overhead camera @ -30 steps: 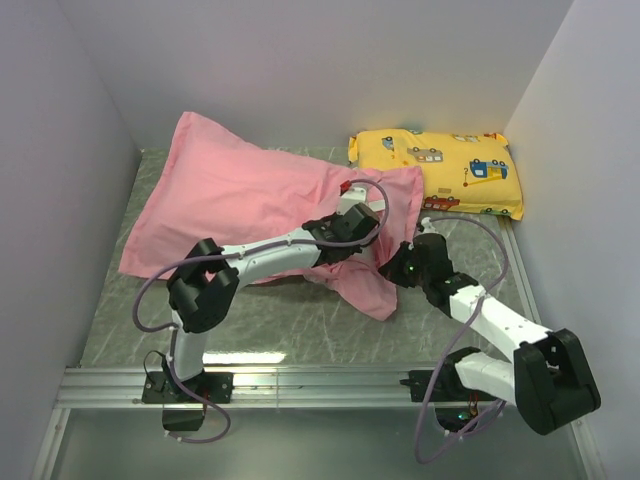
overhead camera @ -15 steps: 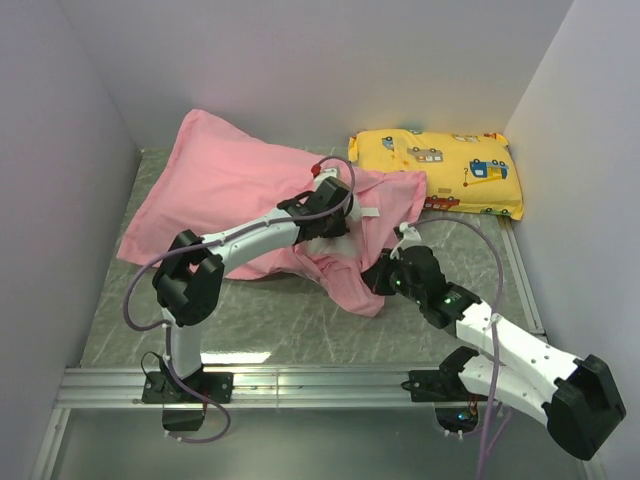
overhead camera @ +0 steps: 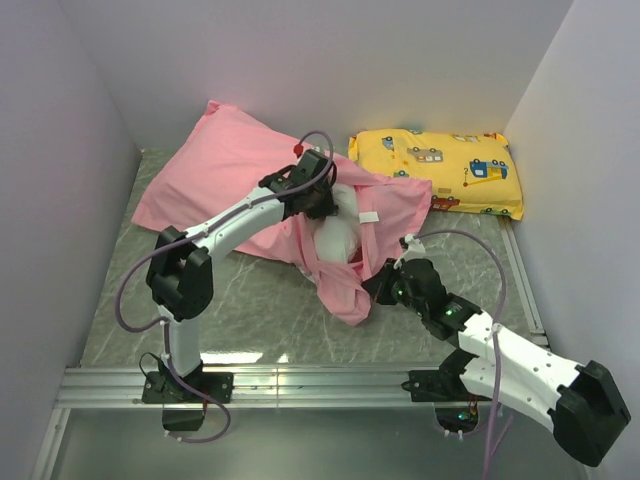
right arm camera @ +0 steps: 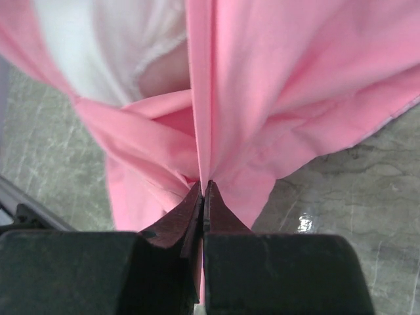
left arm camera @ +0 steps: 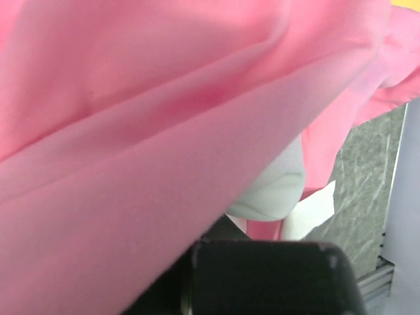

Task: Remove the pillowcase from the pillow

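Right hand [right arm camera: 204, 187]: the fingers are pressed together on a fold of the pillowcase [right arm camera: 295, 85], seen at the lower centre of the right wrist view. From the pinch, the pink fabric rises as a straight vertical ridge to the top of the frame, with looser folds falling to either side. In the top view this hand sits right of centre, at the lowest hanging tip of the cloth.

Left hand [overhead camera: 320, 200]: it lies above centre in the top view, against the mouth of the pillowcase. In the left wrist view its dark body shows along the bottom edge. Pink cloth partly covers the fingers, which are pressed together.

Pillow [overhead camera: 338, 235]: a bulge of plain white filling shows through the mouth of the case, between the two hands. The rest of it stays covered, running toward the upper left of the frame. A small white tag [overhead camera: 369, 216] lies just right of the exposed part.

Surroundings: a yellow pillow [overhead camera: 440, 170] with vehicle prints rests at the upper right, touching the edge of the pink cloth. Everything lies on a grey marbled surface [overhead camera: 230, 310].
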Action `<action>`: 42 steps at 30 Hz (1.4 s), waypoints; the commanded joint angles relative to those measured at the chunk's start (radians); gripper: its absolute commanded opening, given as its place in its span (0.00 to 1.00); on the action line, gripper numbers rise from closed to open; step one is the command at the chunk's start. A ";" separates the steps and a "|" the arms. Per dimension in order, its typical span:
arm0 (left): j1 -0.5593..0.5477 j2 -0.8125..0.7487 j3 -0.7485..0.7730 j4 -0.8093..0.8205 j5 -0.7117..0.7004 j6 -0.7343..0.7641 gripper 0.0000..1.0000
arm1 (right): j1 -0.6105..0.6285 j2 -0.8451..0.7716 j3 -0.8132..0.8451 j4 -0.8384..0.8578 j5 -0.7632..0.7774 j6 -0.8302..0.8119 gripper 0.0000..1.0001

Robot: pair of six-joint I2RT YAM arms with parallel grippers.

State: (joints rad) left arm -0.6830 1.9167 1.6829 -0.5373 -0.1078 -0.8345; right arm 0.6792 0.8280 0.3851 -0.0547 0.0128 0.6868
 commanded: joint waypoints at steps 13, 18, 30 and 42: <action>0.120 -0.169 0.104 0.163 0.051 -0.046 0.00 | 0.046 0.382 0.101 -0.051 0.188 0.089 0.00; 0.120 -0.229 0.104 0.152 0.132 -0.018 0.01 | 0.028 0.482 0.146 0.027 0.200 0.112 0.00; 0.008 -0.622 -0.498 0.298 0.192 0.011 0.00 | -0.236 0.467 0.274 0.038 0.084 -0.024 0.03; -0.056 -0.593 -0.539 0.364 0.154 -0.008 0.01 | -0.075 0.145 0.379 -0.210 0.196 -0.109 0.50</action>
State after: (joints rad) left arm -0.7273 1.3342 1.1236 -0.2996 0.0467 -0.8268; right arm 0.5934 1.0698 0.6998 -0.1905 0.1322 0.6090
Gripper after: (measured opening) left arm 0.041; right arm 0.486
